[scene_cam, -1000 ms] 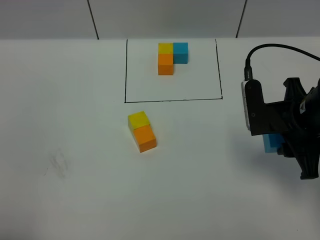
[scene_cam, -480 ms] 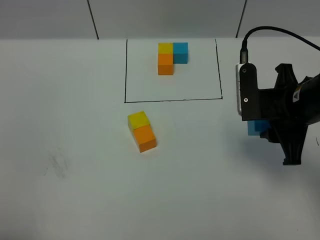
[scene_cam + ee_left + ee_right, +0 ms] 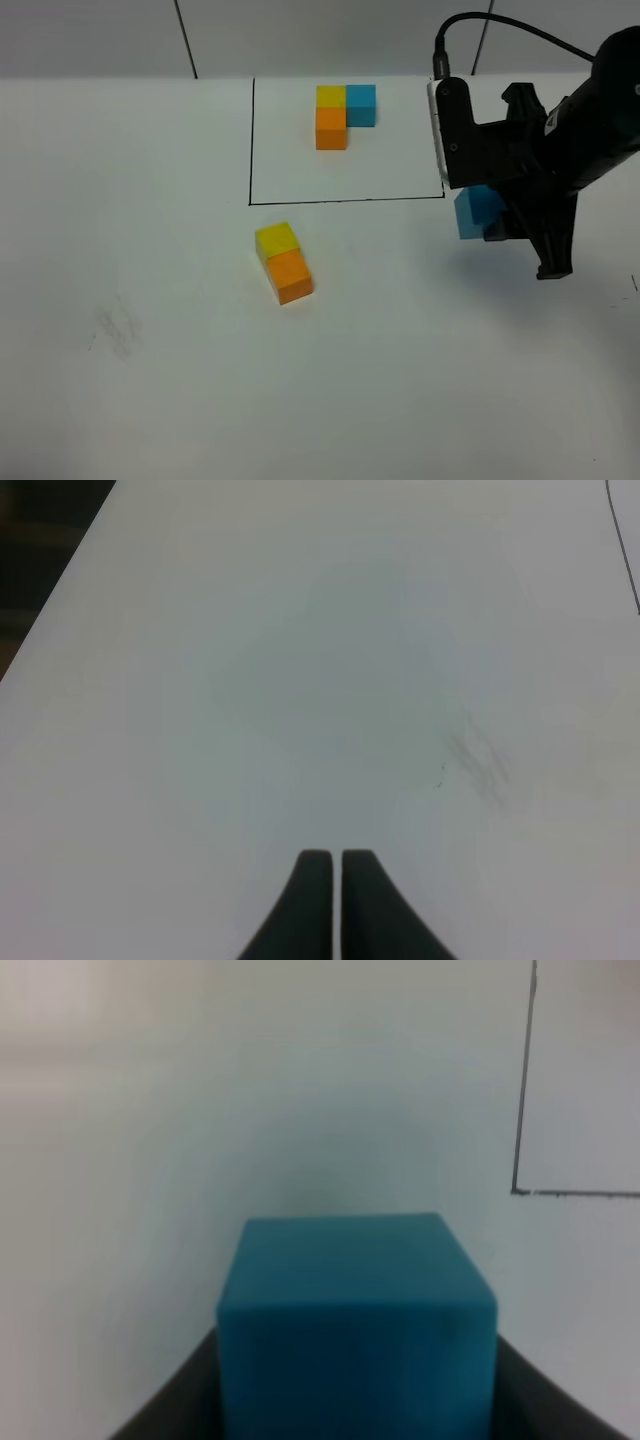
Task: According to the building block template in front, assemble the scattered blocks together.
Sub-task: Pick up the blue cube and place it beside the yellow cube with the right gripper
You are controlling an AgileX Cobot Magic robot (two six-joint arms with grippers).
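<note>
The building block template (image 3: 340, 112) is an L of yellow, blue and orange cubes inside a black rectangle outline at the back of the table. In front of the outline a loose yellow cube (image 3: 276, 240) touches a loose orange cube (image 3: 292, 276). My right gripper (image 3: 483, 218) is shut on the loose blue cube (image 3: 474, 212) and holds it above the table, just right of the outline's near right corner. The right wrist view is filled by that blue cube (image 3: 357, 1325) between the dark fingers. My left gripper (image 3: 334, 858) is shut and empty over bare table.
The white table (image 3: 150, 380) runs wide on the left and front. A faint grey smudge (image 3: 115, 330) marks it at the front left. The outline's corner (image 3: 518, 1189) shows in the right wrist view. A black cable (image 3: 480, 25) arcs off the right arm.
My right gripper has carried the blue cube up and to the left, from the right edge toward the outline's near right corner. The yellow and orange cubes have not moved.
</note>
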